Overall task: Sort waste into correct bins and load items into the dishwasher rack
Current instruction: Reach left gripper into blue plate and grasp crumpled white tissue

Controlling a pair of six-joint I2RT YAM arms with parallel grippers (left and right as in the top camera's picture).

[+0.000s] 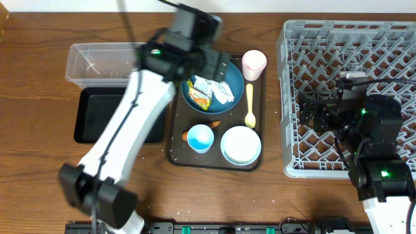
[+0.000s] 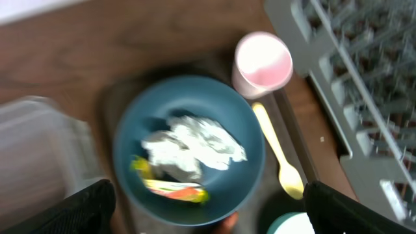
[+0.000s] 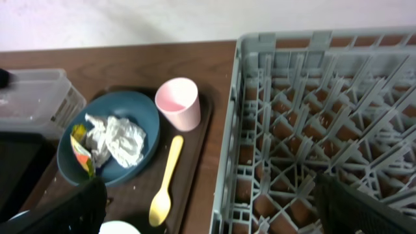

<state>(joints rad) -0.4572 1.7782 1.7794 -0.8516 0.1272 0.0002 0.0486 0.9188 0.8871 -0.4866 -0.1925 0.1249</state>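
Left gripper [image 2: 208, 211]: fingers [image 2: 84, 208] spread wide, nothing between them, hovering over the dark blue plate [image 2: 188, 117]. On the plate: crumpled white paper [image 2: 195, 146] and a yellow wrapper scrap [image 2: 172, 188]. Pink cup [image 2: 262, 64] is just far-right of the plate, yellow spoon [image 2: 279, 156] just right of it. All sit on the brown serving tray [image 1: 170, 140], with carrot [image 1: 214, 123], light blue cup [image 1: 200, 137] and bowl [image 1: 240, 144] at its near end. Clear tub [image 1: 97, 64] and black tray [image 1: 97, 117] are to the left. Right gripper [image 3: 208, 214]: fingers apart, empty, over the dishwasher rack [image 3: 325, 97] at right.
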